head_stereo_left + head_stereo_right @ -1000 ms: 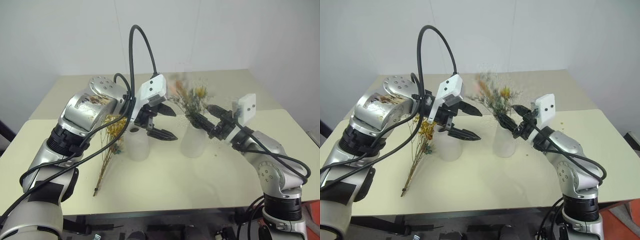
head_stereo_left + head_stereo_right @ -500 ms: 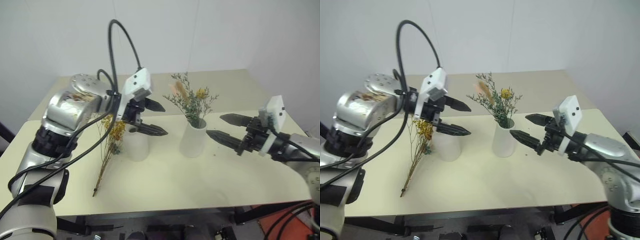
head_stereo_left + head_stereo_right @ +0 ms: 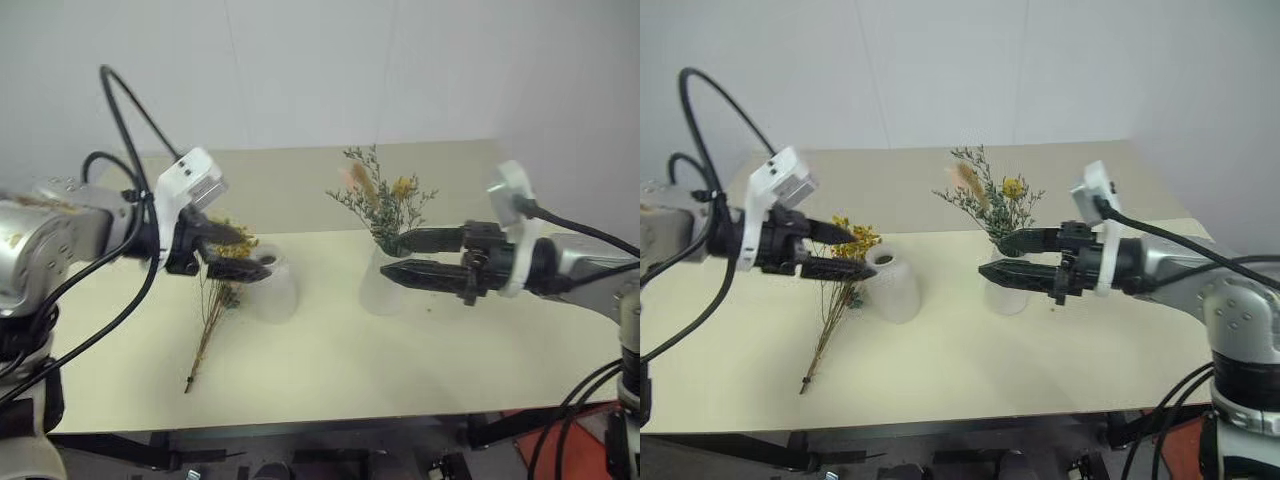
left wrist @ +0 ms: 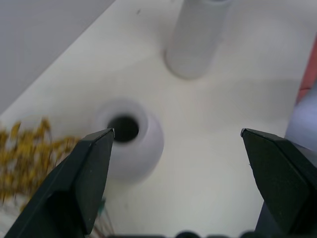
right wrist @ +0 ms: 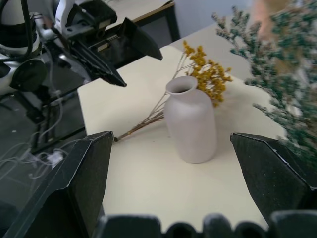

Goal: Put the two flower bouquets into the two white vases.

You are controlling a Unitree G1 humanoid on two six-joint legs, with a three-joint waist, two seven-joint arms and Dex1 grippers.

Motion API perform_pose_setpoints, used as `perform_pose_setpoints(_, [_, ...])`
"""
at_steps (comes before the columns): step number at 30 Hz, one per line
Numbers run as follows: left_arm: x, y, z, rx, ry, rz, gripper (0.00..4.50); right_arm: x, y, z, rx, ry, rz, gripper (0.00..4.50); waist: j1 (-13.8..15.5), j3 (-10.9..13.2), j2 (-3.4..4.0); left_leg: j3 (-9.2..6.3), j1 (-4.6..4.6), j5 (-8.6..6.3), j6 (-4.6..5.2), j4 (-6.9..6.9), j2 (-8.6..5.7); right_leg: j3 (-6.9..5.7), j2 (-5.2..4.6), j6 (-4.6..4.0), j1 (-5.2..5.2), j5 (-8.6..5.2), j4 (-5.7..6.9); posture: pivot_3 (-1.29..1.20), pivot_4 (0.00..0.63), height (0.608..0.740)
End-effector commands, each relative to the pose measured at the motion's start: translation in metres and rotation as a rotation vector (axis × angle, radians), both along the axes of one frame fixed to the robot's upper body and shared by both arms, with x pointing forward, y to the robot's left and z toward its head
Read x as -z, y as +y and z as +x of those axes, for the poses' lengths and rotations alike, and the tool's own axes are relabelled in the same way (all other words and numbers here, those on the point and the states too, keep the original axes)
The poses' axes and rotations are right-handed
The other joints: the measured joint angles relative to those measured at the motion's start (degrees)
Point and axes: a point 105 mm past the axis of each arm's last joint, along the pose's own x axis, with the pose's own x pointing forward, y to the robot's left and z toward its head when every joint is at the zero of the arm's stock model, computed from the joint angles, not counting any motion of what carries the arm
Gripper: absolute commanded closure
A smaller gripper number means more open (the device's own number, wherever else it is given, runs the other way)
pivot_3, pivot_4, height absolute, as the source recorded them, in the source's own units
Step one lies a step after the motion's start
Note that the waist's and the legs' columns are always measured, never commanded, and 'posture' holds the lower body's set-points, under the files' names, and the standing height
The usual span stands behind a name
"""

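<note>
Yellow bouquet (image 3: 840, 290) lies at nine o'clock of the empty bottle vase (image 3: 892, 286); green bouquet (image 3: 990, 200) stands in the cylinder vase (image 3: 1006, 296); both the left gripper (image 3: 848, 253) and the right gripper (image 3: 992, 256) are spread, empty.

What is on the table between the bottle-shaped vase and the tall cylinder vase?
Nothing: bare table separates the bottle-shaped vase from the tall cylinder vase, as the right eye view shows.

bare table (image 3: 970, 370) in front of both vases, bottle vase (image 3: 892, 285) mouth unobstructed, yellow bouquet (image 3: 838, 290) lying just beside it
</note>
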Motion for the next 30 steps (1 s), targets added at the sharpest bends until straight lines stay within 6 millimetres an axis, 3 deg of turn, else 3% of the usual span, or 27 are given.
perform_pose_setpoints(1, [-0.015, 0.016, -0.012, -0.071, -0.073, 0.033, 0.00, -0.001, 0.006, 0.001, -0.033, -0.015, -0.016, 0.03, 0.10, 0.02, -0.03, 0.00, 0.00, 0.00, 0.00, 0.00, 0.01, 0.00, 0.00, -0.02, -0.01, 0.01, 0.00, 0.00, 0.150, 0.740])
perform_pose_setpoints(9, [0.000, 0.047, -0.030, -0.212, 0.092, 0.089, 0.00, 0.003, 0.017, -0.002, -0.102, -0.016, -0.016, 0.03, 0.17, 0.03, -0.05, 0.03, 0.07, -0.01, -0.02, -0.01, 0.03, 0.07, 0.01, 0.00, -0.01, 0.00, 0.00, 0.00, 0.150, 0.740])
perform_pose_setpoints(15, [0.014, 0.056, -0.018, -0.328, 0.171, 0.097, 0.00, 0.005, 0.021, -0.004, -0.117, -0.019, -0.018, 0.03, 0.18, 0.02, -0.08, 0.10, 0.11, -0.01, -0.03, -0.02, 0.03, 0.15, 0.01, -0.03, -0.02, 0.02, 0.04, 0.00, 0.150, 0.740])
perform_pose_setpoints(19, [0.040, 0.068, -0.010, -0.432, 0.352, 0.110, 0.00, 0.003, 0.022, -0.005, -0.122, -0.025, -0.007, 0.03, 0.18, 0.02, -0.08, 0.14, 0.13, -0.02, -0.03, -0.04, 0.02, 0.20, 0.01, -0.11, -0.04, 0.07, 0.08, 0.00, 0.150, 0.740])
perform_pose_setpoints(23, [0.058, 0.074, 0.002, -0.525, 0.416, 0.168, 0.00, 0.002, 0.023, -0.006, -0.120, -0.032, -0.002, 0.03, 0.18, 0.02, -0.09, 0.25, 0.16, -0.02, -0.04, -0.08, 0.01, 0.34, 0.01, -0.24, -0.10, 0.14, 0.11, 0.00, 0.150, 0.740])
perform_pose_setpoints(30, [0.082, 0.054, 0.024, -0.538, 0.478, 0.201, 0.00, 0.000, 0.022, -0.006, -0.114, -0.042, 0.010, 0.03, 0.44, -0.01, -0.12, 0.29, 0.13, -0.02, -0.04, -0.08, -0.04, 0.42, -0.01, -0.39, -0.15, 0.23, 0.12, 0.00, 0.150, 0.740])
